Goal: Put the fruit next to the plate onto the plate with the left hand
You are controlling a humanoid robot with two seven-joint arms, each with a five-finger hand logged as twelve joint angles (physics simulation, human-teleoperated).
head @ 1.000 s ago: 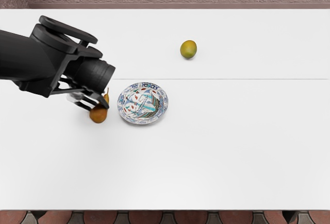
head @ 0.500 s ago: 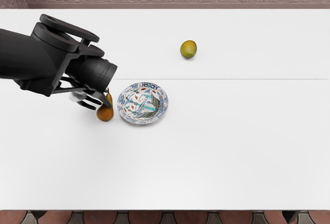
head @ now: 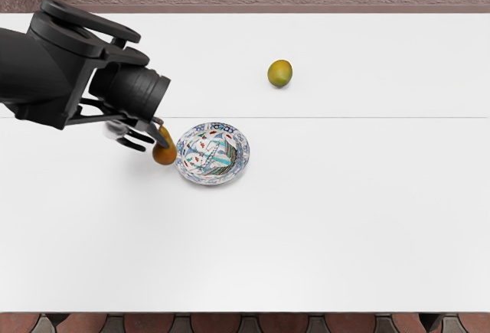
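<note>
A brown-orange pear hangs just left of the patterned plate, overlapping its left rim. My left hand comes in from the left on a bulky black arm, and its dark fingers are curled on the pear's top and left side. The pear appears lifted off the table. A yellow-green round fruit lies far behind the plate, to the right. The plate holds nothing.
The white table stretches wide, with a faint seam line across its middle. A brown textured wall runs along the back edge and a tiled floor shows below the front edge.
The left hand has carried the pear up and to the right, from the table beside the plate to the plate's left rim. The arm has risen slightly.
</note>
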